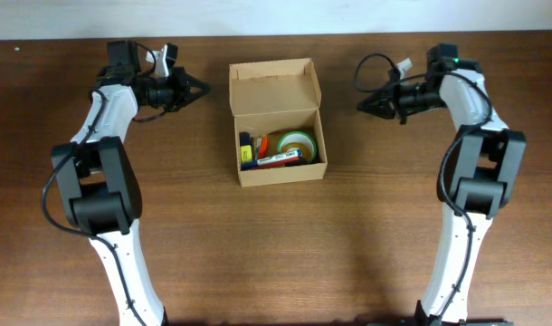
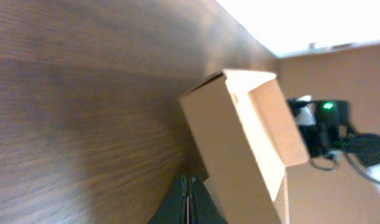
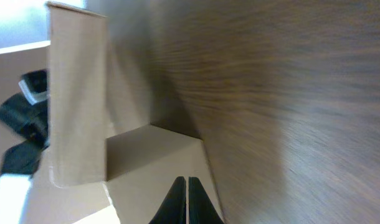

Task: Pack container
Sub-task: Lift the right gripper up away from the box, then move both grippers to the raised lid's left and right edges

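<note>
The container (image 1: 278, 170), a small tan cardboard box, sits mid-table with its flap lid (image 1: 274, 88) standing open at the back. Inside lie a green tape roll (image 1: 296, 143) and several pens (image 1: 274, 159). My left gripper (image 1: 204, 89) hovers left of the lid, shut and empty, pointing at the box. In the left wrist view the container (image 2: 230, 149) fills the middle, beyond my shut left gripper (image 2: 188, 180). My right gripper (image 1: 361, 106) is right of the box, shut and empty. The right wrist view shows the container (image 3: 146, 155) ahead of my shut right gripper (image 3: 185, 182).
The wooden table (image 1: 276, 254) stretches bare in front of the box. A pale wall (image 1: 276, 16) runs along the table's far edge. Both arm bases stand at the near edge, left (image 1: 136, 299) and right (image 1: 443, 299).
</note>
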You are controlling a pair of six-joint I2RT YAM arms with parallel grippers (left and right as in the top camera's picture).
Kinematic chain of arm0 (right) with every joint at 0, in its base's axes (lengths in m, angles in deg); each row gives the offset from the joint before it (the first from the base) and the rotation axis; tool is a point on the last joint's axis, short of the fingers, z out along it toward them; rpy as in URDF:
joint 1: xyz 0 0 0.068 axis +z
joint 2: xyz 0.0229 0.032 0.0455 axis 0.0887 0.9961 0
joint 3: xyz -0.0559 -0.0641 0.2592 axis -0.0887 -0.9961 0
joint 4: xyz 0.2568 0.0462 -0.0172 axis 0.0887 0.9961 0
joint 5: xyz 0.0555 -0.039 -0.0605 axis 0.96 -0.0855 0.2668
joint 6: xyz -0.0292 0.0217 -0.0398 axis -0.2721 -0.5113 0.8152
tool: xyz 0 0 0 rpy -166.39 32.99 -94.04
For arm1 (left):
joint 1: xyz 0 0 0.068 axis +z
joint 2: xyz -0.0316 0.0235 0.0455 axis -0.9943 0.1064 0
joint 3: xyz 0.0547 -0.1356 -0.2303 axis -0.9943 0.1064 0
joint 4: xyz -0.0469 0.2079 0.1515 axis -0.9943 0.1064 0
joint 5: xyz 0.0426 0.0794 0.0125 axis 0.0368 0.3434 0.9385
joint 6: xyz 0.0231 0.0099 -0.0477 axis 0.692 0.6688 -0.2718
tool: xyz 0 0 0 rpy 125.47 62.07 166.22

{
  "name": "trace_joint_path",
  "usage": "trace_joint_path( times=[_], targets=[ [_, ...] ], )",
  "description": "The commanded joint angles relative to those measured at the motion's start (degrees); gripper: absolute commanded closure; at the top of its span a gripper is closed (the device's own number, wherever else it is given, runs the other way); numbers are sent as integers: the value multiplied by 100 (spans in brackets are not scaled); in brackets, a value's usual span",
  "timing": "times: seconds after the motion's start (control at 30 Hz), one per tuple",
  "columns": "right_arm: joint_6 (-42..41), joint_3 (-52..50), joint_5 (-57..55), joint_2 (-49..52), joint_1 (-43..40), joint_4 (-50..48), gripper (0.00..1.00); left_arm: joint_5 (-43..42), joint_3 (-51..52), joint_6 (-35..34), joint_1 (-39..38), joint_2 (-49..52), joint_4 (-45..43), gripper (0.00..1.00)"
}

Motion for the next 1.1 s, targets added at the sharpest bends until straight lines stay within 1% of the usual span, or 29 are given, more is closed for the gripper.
trace_joint_path(
  times=[0.0,0.1,0.17,0.33,0.5,0.7,0.83,1.07],
  targets=[
    [52,96,811,208,105,-127,96,-769,-90,-649,11,494,-245,98],
    [33,98,890,251,131,-175,96,-1169,-90,-986,9,769,-538,98],
    [-22,96,887,262,129,-240,96,-1193,-90,-1027,4,857,-573,98],
    [-466,96,1012,280,157,-645,96,-1191,-90,-1163,-31,861,-778,98],
    [-1060,96,1115,439,328,-1117,96,-1056,-90,-1200,-120,861,-798,98],
    [-1266,96,986,522,577,-1379,96,-750,-90,-1314,-299,861,-800,98],
    [-1617,96,986,522,723,-1711,96,-597,-90,-1329,-470,861,-802,98],
    [-1770,96,1005,522,876,-1930,96,-608,-103,-1329,-627,861,-979,98]
  ],
)
